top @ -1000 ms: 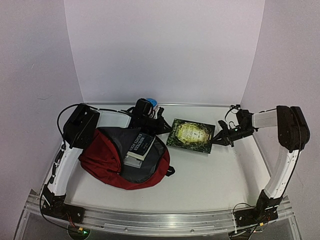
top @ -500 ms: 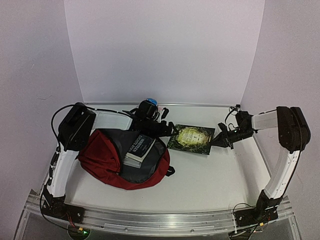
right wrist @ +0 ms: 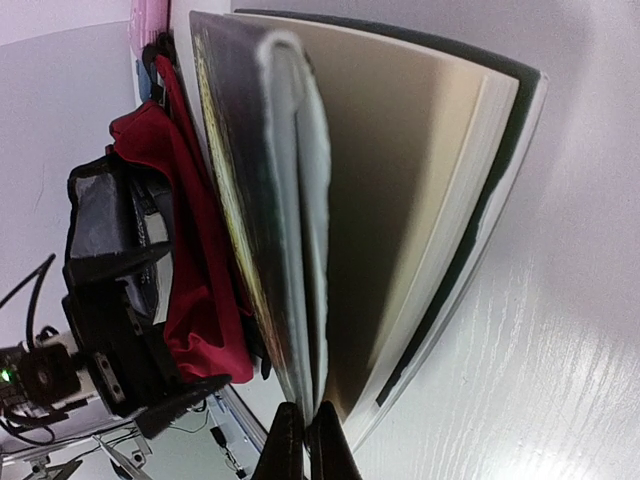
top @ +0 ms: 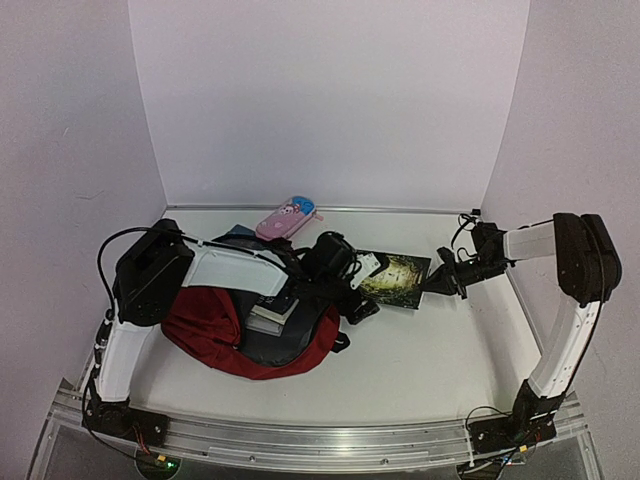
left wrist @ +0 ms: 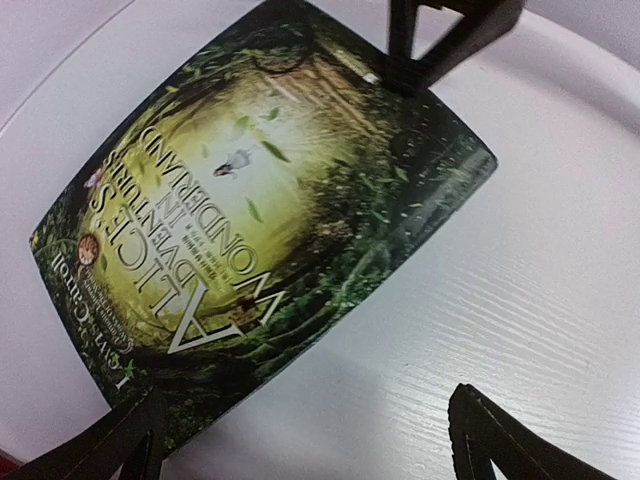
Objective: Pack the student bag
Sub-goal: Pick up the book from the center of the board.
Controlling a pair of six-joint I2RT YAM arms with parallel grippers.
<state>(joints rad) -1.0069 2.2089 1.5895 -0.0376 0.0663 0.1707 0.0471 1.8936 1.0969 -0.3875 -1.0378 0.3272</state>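
Fig. – L gripper w/ jaws wide apart over the Alice book, gripping nothing. R gripper pinched tight on the book's far corner. Student bag – unzipped, lying on the table's left side, near the book.

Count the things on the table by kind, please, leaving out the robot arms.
Bags: 1, the red student bag
Books: 3, the green book on the table and two books in the bag
Pencil cases: 1, the pink pencil case
Cannot tell the kind: 1, a dark blue flat thing beside the pencil case
Total: 6
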